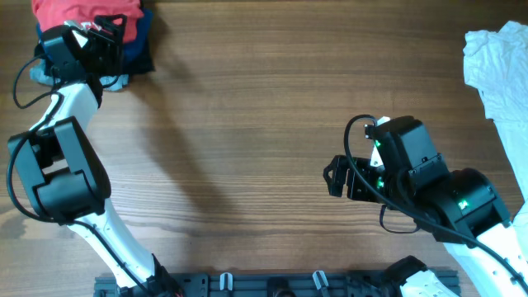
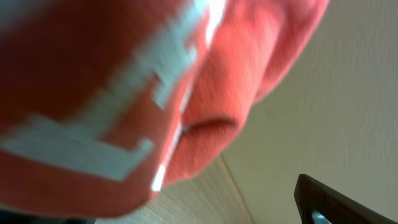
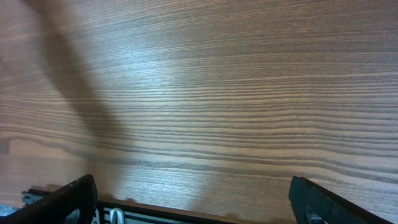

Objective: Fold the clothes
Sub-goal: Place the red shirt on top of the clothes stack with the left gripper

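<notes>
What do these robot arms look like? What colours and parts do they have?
The left arm and right arm both have white tube-like links joined by chunky black joint housings. Thin black cables loop along the outside. The right arm shows small green lights. The left tool and right tool are black, each with two flat fingers.
</notes>
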`<act>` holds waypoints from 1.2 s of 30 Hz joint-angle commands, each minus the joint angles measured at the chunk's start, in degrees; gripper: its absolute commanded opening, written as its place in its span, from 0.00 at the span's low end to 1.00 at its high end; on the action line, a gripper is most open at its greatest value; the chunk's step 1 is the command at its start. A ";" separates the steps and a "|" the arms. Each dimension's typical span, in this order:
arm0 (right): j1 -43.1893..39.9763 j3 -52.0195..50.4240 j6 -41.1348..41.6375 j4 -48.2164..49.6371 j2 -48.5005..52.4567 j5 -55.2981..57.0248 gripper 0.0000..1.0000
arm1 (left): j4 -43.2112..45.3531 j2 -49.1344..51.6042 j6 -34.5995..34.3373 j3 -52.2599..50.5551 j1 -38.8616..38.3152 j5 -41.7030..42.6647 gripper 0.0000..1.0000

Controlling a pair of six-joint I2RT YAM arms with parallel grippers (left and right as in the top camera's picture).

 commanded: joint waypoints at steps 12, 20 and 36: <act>-0.09 0.70 -0.85 0.79 0.63 0.79 0.99 | 5.46 -14.51 12.44 0.17 -0.55 -14.58 0.04; -0.09 0.70 -0.57 -0.37 0.63 0.52 0.99 | 15.26 -5.14 38.64 0.17 -0.52 -28.79 0.04; -0.09 0.70 2.43 -3.69 0.63 -0.33 0.99 | 13.35 4.31 39.60 4.37 6.32 -36.81 0.10</act>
